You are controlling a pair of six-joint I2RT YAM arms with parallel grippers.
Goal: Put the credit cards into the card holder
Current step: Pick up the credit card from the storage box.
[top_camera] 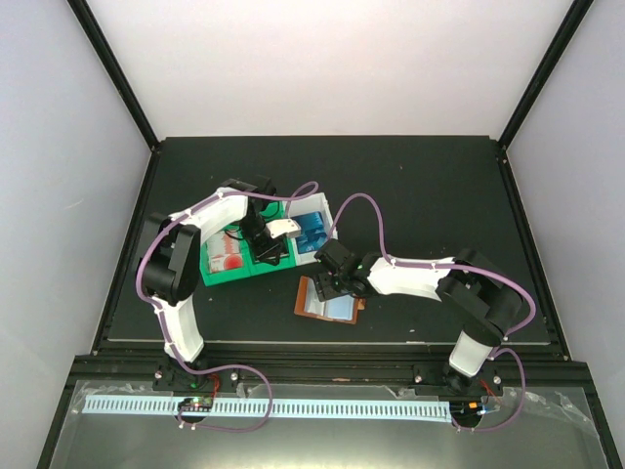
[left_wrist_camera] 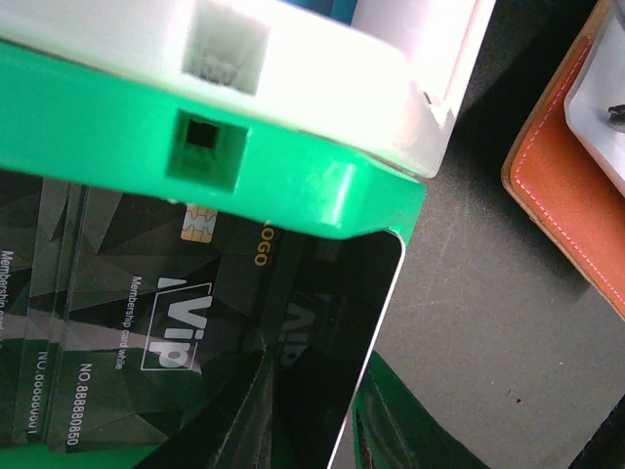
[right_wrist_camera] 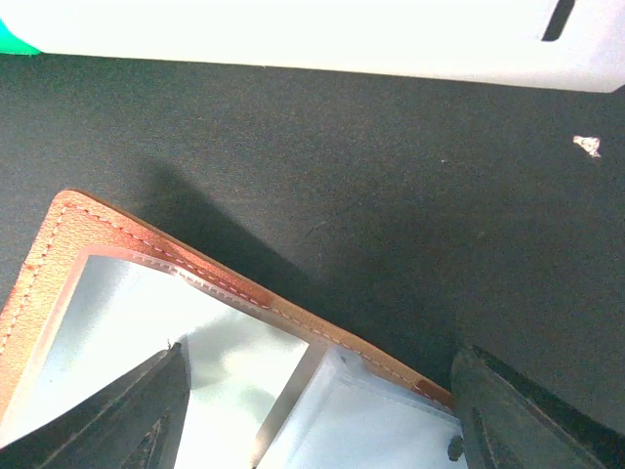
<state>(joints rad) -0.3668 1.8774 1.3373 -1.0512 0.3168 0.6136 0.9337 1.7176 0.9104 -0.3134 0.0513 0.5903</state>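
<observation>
Dark surface (top_camera: 420,195) holds the card holder (top_camera: 329,300), right hand (right_wrist_camera: 312,420) spread over it. Grip unclear, the left hand (top_camera: 268,246) should pinch one credit card (left_wrist_camera: 146,322).

1. The top view looks steeply down from above and behind the arm bases, far enough off to take in the whole table (top_camera: 439,195).
2. The left wrist view sits very close over the green bin (left_wrist_camera: 98,137) rim, facing black cards (left_wrist_camera: 146,322); the card holder (left_wrist_camera: 562,186) shows at its right edge.
3. The right wrist view hangs close above that card holder, with the white bin (right_wrist_camera: 293,29) along its top.
4. Both wrist views share the holder and the white bin.
</observation>
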